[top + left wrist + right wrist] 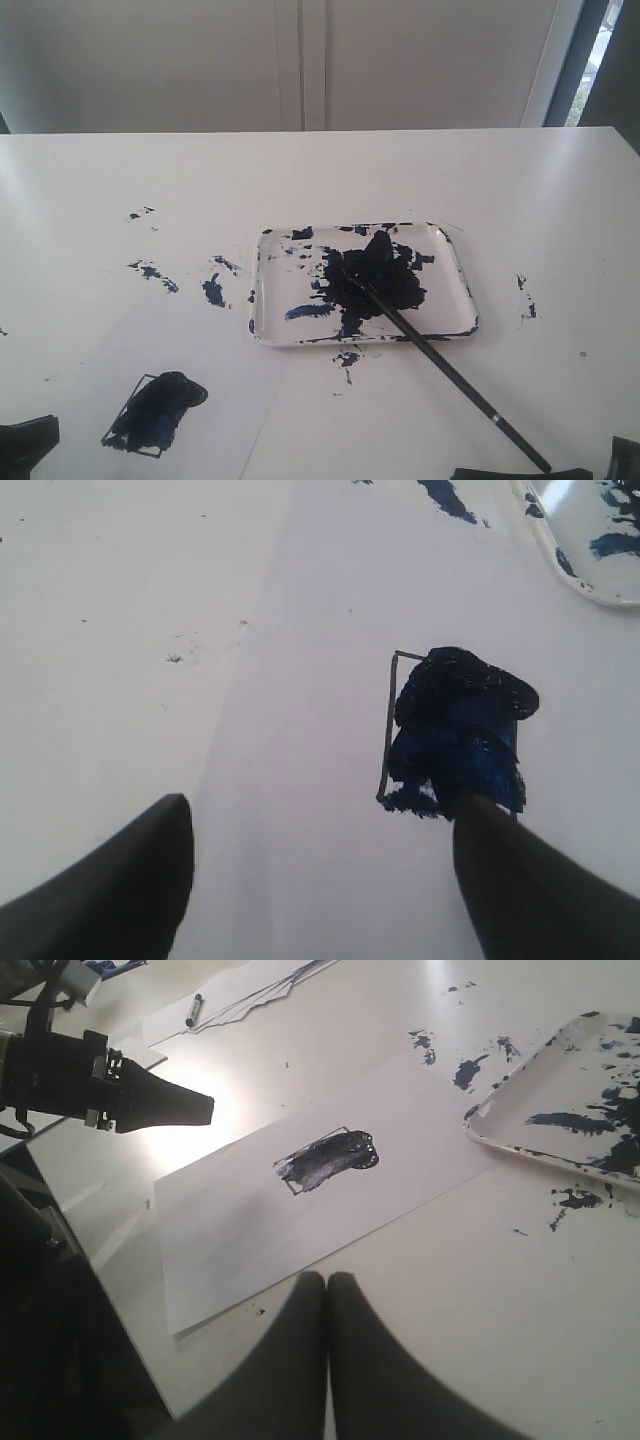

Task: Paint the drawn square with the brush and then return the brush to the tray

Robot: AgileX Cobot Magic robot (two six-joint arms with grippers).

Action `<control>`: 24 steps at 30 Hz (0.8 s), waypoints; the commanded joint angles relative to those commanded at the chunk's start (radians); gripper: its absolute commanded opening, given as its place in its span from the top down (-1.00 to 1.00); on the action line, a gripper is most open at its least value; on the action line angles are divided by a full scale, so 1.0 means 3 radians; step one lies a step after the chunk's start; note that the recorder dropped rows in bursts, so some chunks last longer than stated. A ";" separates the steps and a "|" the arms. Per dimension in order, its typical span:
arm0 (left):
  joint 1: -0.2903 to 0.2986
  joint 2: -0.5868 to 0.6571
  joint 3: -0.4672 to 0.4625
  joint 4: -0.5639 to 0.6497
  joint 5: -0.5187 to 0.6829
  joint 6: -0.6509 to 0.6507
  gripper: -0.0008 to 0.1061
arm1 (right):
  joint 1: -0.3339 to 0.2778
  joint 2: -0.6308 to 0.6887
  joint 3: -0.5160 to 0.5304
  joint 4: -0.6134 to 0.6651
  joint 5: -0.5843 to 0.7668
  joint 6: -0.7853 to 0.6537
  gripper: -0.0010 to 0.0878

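The brush is seen lying with its tip in the paint of the tray at centre frame, its handle slanted over the rim toward the lower right. The right pincer, pressed shut and empty, is judged the nearer. The left pincer is held open near the paint-filled square at lower left.

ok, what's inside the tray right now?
The tray holds a dark paint blob, blue smears and the brush, tip end in the blob, handle out over the rim. Bristles and tray floor under the blob are hidden.
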 joint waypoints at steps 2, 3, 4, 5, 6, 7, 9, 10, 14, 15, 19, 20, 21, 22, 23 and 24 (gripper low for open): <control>0.0000 -0.0046 0.0000 0.0000 0.0058 0.0093 -0.42 | 0.0000 0.0000 0.0000 0.0000 0.0000 0.0000 0.98; 0.0000 -0.0098 0.0000 0.0000 0.0090 0.0133 -0.42 | 0.0000 0.0000 0.0000 0.0000 0.0000 0.0000 0.98; 0.0000 -0.0167 0.0000 0.0000 0.0117 0.0141 -0.42 | 0.0000 0.0000 0.0000 0.0000 0.0000 0.0000 0.98; 0.0000 -0.0233 0.0000 0.0000 0.0149 0.0141 -0.42 | 0.0000 0.0000 0.0000 0.0000 0.0000 0.0000 0.98; 0.0000 -0.0326 0.0000 0.0000 0.0179 0.0141 -0.42 | 0.0000 0.0000 0.0000 0.0000 0.0000 0.0000 0.98; 0.0000 -0.0422 0.0000 0.0000 0.0215 0.0141 -0.42 | 0.0000 0.0000 0.0000 0.0000 0.0000 0.0000 0.98; 0.0000 -0.0597 0.0000 0.0000 0.0242 0.0141 -0.42 | 0.0000 0.0000 0.0000 0.0000 0.0000 -0.0014 0.98; 0.0000 -0.0692 0.0000 0.0000 0.0242 0.0141 -0.42 | 0.0000 0.0000 0.0000 0.0000 0.0000 -0.0022 0.98; 0.0000 -0.1028 0.0000 0.0000 0.0242 0.0141 -0.42 | 0.0000 0.0000 0.0000 0.0000 0.0000 -0.0014 0.98; 0.0000 -0.1106 0.0000 0.0000 0.0242 0.0141 -0.42 | 0.0000 0.0000 0.0000 0.0000 0.0000 -0.0014 0.98; 0.0000 -0.1373 0.0000 0.0000 0.0242 0.0141 -0.42 | 0.0000 0.0000 0.0000 0.0000 0.0000 -0.0014 0.98; 0.0000 -0.1439 0.0000 0.0000 0.0234 0.0141 -0.42 | 0.0000 0.0000 0.0000 0.0000 0.0000 -0.0014 0.98; 0.0000 -0.1491 0.0000 0.0000 0.0228 0.0141 -0.42 | 0.0000 0.0000 0.0000 0.0000 0.0000 -0.0014 0.98; 0.0000 -0.1556 0.0000 0.0000 0.0228 0.0141 -0.42 | 0.0000 0.0000 0.0000 0.0000 0.0000 -0.0014 0.98; 0.0000 -0.1619 0.0000 0.0000 0.0228 0.0141 -0.42 | 0.0000 0.0000 0.0000 0.0000 0.0000 -0.0014 0.98; 0.0000 -0.1676 0.0000 0.0000 0.0228 0.0141 -0.42 | 0.0000 0.0000 0.0000 0.0000 0.0000 -0.0014 0.98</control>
